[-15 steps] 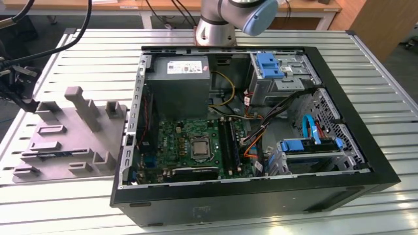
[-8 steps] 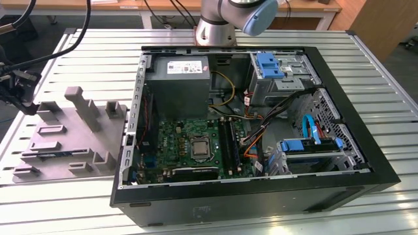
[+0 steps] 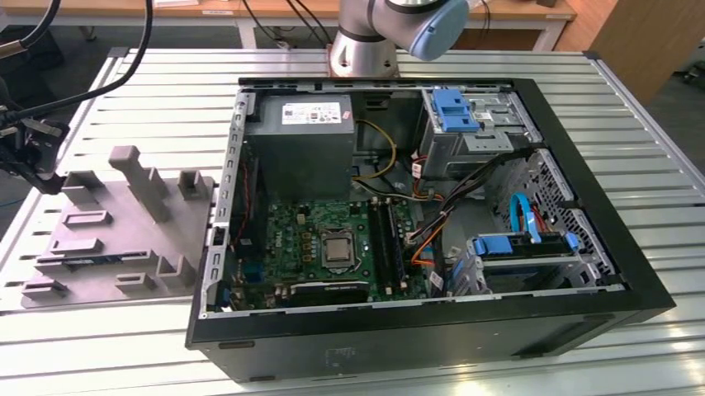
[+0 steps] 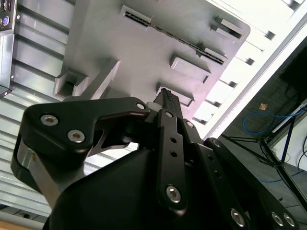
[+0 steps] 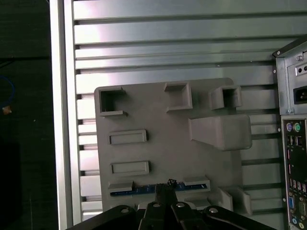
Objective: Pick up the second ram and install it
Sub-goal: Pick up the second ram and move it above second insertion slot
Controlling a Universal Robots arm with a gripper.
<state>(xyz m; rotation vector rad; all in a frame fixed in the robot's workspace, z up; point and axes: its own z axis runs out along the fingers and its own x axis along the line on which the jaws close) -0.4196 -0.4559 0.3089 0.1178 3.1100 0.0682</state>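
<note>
On the slatted worktop (image 3: pixel 132 346), in the exterior view, a computer case (image 3: pixel 441 338) lies on its side with the cover off. This turns the motherboard and its black memory slots (image 3: pixel 384 239) upward for access from above. Just beside the case, towards the worktop's edge on the exterior view's left, sits a grey holder block (image 3: pixel 121 223) with upright posts. The second ram (image 3: pixel 94 257) stands on edge in a groove near the block's front, well apart from the slots it is meant for.

In the first wrist view, the blue stick rests between two small raised cheeks. They keep it upright and leave its top edge bare, probably so it can be pinched from above. The gripper (image 5: pixel 166 186) hangs over the middle of the stick, lined up with it. Its fingers look pressed together with nothing between them.

In the second wrist view, the narrow fingertip sits clear above the block, and the stick lies untouched in its groove.
</note>
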